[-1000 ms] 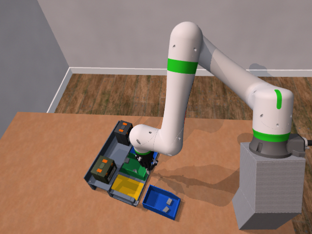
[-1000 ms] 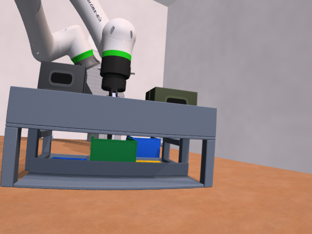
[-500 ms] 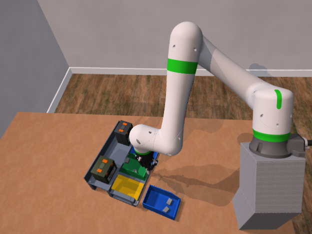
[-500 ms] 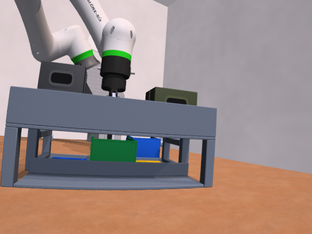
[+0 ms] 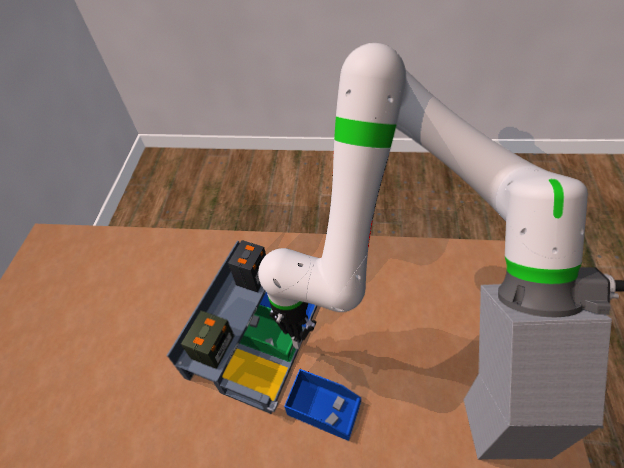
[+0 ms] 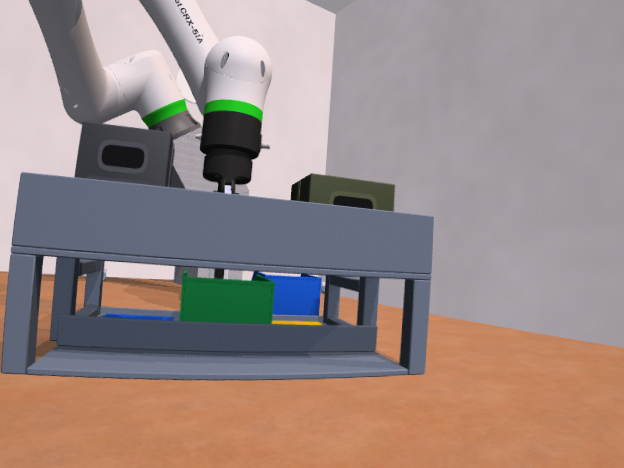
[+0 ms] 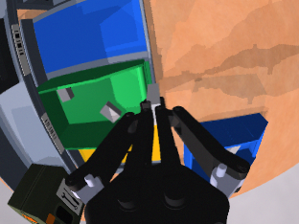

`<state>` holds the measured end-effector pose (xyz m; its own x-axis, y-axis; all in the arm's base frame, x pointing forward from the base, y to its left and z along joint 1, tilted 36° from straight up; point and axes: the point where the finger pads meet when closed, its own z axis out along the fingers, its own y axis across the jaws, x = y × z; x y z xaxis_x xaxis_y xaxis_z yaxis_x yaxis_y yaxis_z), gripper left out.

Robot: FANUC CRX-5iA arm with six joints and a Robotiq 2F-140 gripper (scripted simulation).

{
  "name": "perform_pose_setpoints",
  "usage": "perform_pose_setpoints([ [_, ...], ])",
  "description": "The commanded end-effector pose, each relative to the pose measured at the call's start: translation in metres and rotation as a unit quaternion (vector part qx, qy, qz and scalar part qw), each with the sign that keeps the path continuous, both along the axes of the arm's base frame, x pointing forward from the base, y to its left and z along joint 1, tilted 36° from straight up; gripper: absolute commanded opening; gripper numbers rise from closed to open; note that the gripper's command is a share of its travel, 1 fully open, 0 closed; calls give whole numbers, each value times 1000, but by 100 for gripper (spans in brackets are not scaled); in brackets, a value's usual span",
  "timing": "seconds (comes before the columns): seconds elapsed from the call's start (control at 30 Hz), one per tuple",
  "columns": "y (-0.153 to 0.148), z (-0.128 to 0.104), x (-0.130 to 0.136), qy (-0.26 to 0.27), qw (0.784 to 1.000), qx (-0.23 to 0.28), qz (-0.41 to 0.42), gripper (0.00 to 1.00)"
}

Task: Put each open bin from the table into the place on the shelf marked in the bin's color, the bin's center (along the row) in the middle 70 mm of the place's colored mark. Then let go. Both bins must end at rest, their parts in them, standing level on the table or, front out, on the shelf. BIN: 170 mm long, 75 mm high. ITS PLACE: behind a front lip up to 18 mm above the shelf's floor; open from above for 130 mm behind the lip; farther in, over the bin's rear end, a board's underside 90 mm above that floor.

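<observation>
The green bin (image 5: 264, 335) (image 6: 226, 301) (image 7: 129, 91) stands on the shelf between the blue mark (image 6: 138, 317) (image 7: 72, 42) and the yellow mark (image 5: 255, 373) (image 6: 296, 323) (image 7: 156, 145), with grey parts in it. It looks level; its own mark is hidden beneath it. My gripper (image 5: 295, 343) (image 7: 153, 92) is shut, fingers down, with the fingertips close to the bin's front wall; whether they touch is unclear. The open blue bin (image 5: 315, 398) (image 6: 296, 296) (image 7: 230, 129) stands on the table in front of the shelf's yellow end, with two grey parts in it.
The grey shelf's upper board (image 5: 232, 305) (image 6: 223, 233) covers the rear of the row. A dark box (image 5: 246, 268) (image 6: 123, 155) and an olive box (image 5: 205, 336) (image 6: 354, 186) (image 7: 35, 192) stand on it. Dividers and a front lip edge the places.
</observation>
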<state>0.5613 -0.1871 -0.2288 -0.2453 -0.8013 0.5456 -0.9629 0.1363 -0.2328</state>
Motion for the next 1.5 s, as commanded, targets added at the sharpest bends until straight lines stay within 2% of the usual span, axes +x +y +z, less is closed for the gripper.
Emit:
perform_pose_setpoints([
  [0.0, 1, 1, -1, 0, 1000, 0, 0, 0],
  [0.57, 12, 9, -18, 0, 1000, 0, 0, 0],
  [1.2, 16, 14, -21, 0, 1000, 0, 0, 0],
  [1.47, 29, 31, -24, 0, 1000, 0, 0, 0],
])
